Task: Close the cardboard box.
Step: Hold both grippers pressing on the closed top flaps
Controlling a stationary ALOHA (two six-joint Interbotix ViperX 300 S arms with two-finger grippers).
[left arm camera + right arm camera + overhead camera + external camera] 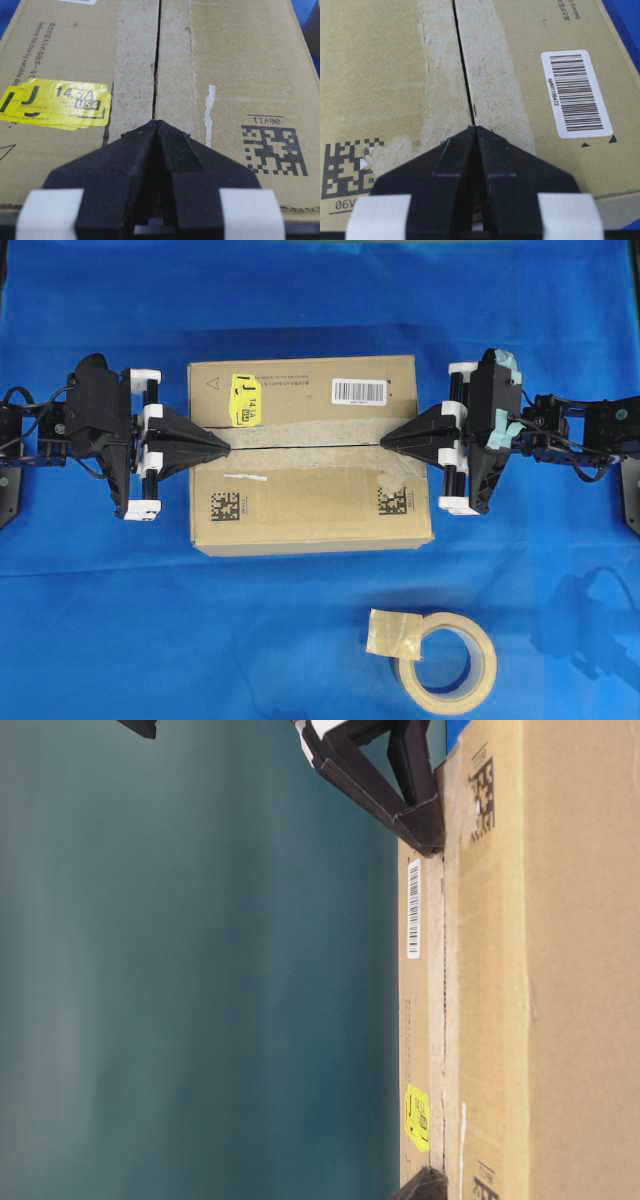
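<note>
The cardboard box [310,495] lies in the middle of the blue cloth with its two top flaps folded flat and meeting at a centre seam [300,445]. It carries a yellow sticker [244,400], a white barcode label [359,391] and printed data-matrix codes [225,505]. My left gripper [226,449] is shut and empty, its tips on the seam at the box's left end; it also shows in the left wrist view [158,122]. My right gripper [385,440] is shut and empty, its tips on the seam at the right end, as the right wrist view [476,128] shows.
A tan tape roll [447,661] with a loose flap of tape lies on the cloth in front of the box, to the right. The blue cloth [100,620] covers the whole table around the box.
</note>
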